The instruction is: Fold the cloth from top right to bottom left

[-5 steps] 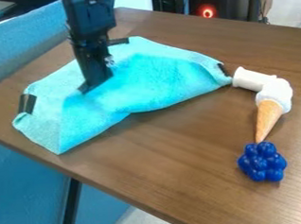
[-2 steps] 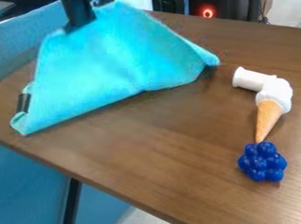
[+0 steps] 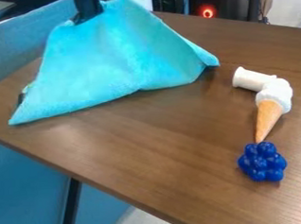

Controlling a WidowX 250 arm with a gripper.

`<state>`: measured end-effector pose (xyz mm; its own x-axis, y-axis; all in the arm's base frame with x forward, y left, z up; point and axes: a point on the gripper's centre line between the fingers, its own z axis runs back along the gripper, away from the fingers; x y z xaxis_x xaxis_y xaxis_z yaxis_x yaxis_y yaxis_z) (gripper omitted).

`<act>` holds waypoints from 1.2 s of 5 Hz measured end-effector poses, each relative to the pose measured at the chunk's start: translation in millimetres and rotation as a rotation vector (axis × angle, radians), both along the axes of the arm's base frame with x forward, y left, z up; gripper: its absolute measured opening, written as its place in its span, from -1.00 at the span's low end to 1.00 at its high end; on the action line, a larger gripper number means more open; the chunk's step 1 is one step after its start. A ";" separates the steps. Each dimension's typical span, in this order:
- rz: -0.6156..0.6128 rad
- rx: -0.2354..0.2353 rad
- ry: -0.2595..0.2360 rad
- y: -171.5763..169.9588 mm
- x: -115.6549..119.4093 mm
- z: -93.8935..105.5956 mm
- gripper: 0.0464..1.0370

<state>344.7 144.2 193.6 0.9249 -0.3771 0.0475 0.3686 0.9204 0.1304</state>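
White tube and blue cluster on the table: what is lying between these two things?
In the camera view, a toy ice cream cone lies between the white tube and the blue cluster, its tip towards the cluster.

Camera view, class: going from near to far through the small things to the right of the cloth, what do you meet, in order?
Blue cluster → tan cone → white scoop

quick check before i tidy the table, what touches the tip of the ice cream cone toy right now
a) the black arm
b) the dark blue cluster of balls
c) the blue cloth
b: the tip of the cone meets the top of the dark blue cluster.
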 end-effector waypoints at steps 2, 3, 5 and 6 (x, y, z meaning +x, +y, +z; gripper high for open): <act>0.067 0.018 -0.011 29.2 22.2 -8.5 -0.97; 0.102 0.023 -0.028 43.6 31.1 -3.5 -0.97; 0.137 0.020 -0.031 64.3 47.6 -2.0 -0.97; 0.136 0.026 -0.027 69.5 54.3 -12.6 -0.92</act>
